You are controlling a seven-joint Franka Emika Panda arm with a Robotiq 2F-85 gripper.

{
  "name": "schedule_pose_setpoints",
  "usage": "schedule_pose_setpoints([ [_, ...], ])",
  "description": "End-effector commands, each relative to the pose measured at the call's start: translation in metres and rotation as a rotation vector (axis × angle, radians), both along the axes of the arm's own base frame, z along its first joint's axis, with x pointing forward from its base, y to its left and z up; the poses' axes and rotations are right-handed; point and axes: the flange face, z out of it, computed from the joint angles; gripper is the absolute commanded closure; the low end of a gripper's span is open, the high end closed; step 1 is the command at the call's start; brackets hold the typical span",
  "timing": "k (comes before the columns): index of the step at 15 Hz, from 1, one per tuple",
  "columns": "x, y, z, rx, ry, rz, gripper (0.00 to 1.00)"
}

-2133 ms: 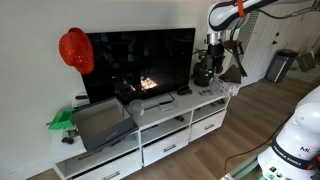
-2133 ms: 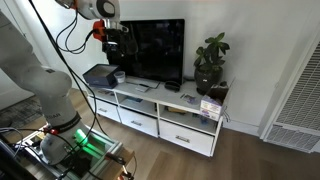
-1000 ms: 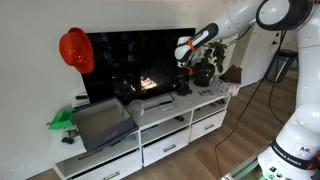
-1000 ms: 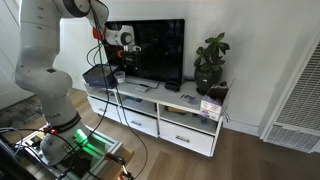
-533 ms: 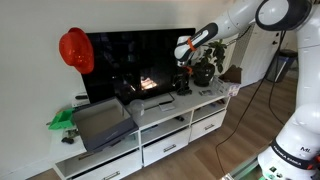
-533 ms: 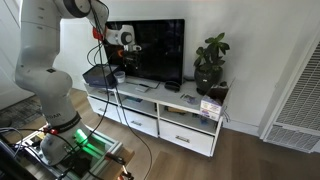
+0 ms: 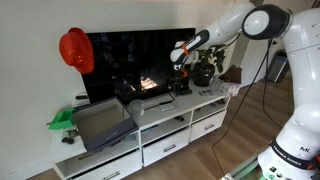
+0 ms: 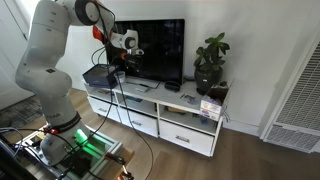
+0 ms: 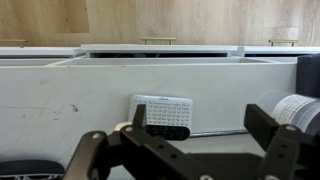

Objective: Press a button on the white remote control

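Note:
The white remote control (image 9: 162, 112) lies flat on the white TV stand (image 9: 60, 95). In the wrist view it is a light keypad with a dark strip along one edge, just beyond my left finger. In an exterior view it is a pale slab (image 7: 152, 103) in front of the black TV (image 7: 135, 60). My gripper (image 9: 205, 125) is open and empty and hovers well above the stand top. It shows in both exterior views (image 7: 180, 86) (image 8: 117, 68), to the side of the remote and apart from it.
A small dark flat object (image 7: 185, 91) lies near the gripper. A potted plant (image 7: 205, 68) stands at one end of the stand. A grey box (image 7: 100, 122), a green item (image 7: 63, 120) and a red hat (image 7: 74, 50) are at the other end. A white cylinder (image 9: 296, 108) is by my right finger.
The arm has come down from high beside the TV but is still well above the stand top. In the last second it shifted only slightly. The gripper stays open.

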Motion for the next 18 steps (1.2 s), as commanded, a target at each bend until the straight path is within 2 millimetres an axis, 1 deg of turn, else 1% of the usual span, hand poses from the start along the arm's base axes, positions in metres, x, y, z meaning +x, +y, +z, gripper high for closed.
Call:
schedule_pose_setpoints([
  [1, 0.029, 0.004, -0.032, 0.066, 0.03, -0.001, 0.0],
  [2, 0.033, 0.003, -0.04, 0.073, 0.034, 0.0, 0.12],
  [3, 0.037, 0.002, -0.048, 0.084, 0.041, 0.008, 0.28],
  [7, 0.048, -0.007, -0.077, 0.115, 0.089, 0.075, 0.56],
  [10, 0.054, -0.014, -0.088, 0.131, 0.132, 0.103, 0.78],
  [13, 0.061, -0.018, -0.095, 0.139, 0.15, 0.11, 0.98],
  [15, 0.065, -0.019, -0.101, 0.141, 0.155, 0.11, 1.0],
  [18, 0.072, -0.017, -0.112, 0.142, 0.156, 0.111, 1.0],
])
